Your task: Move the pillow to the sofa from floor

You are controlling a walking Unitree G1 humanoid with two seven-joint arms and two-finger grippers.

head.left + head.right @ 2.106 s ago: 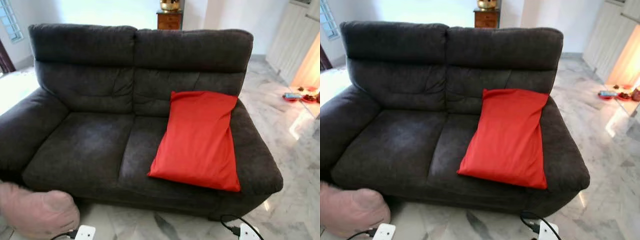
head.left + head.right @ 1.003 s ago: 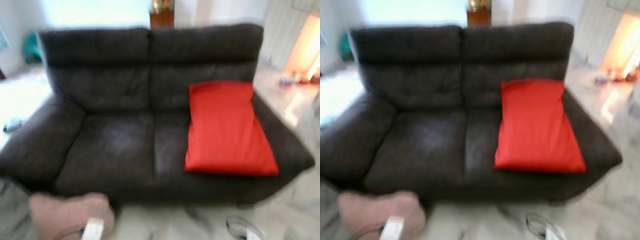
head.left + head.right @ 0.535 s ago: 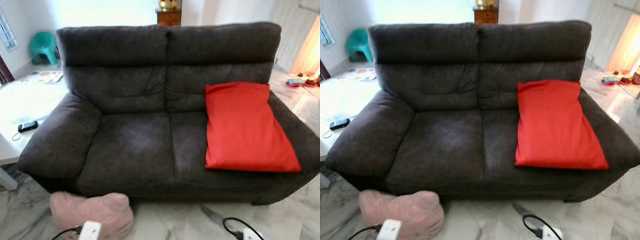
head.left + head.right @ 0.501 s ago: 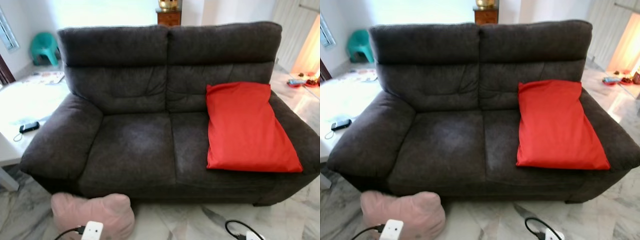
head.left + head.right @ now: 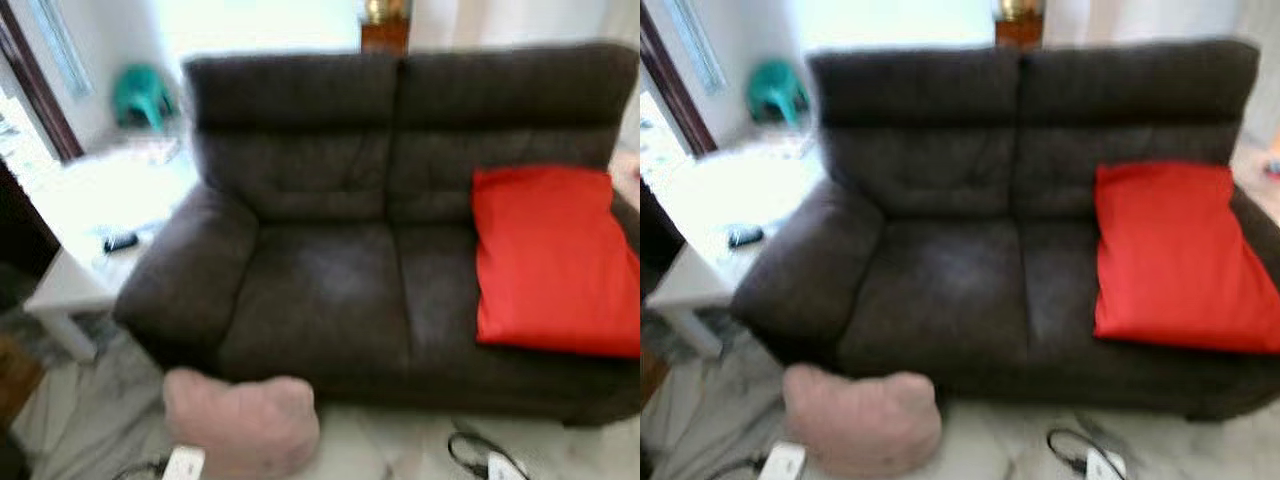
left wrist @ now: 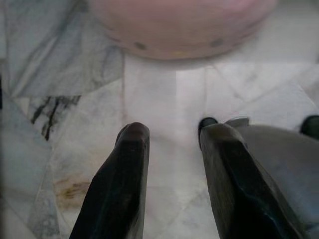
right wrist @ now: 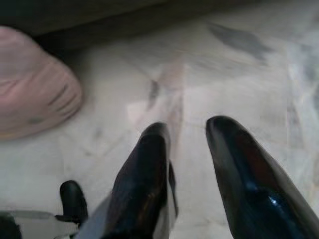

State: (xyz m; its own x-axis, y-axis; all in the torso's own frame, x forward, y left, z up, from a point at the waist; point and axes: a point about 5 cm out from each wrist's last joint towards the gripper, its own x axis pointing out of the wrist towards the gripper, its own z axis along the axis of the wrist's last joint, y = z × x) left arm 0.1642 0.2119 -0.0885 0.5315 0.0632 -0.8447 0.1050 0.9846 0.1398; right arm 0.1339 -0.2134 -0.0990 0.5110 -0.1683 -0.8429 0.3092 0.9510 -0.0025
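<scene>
My count: one sofa, two cushions

I see one dark sofa, one red pillow on it, one pink pillow on the floor, one white table far left.

The pillow lies on the floor before the sofa's left end. A cushion leans on its right seat. A table stands left.

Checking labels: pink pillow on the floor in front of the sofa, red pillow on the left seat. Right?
Not quite. The red pillow lies on the sofa's right seat, not the left, as the left eye view shows. The pink pillow is on the floor in front of the sofa, as you say.
</scene>
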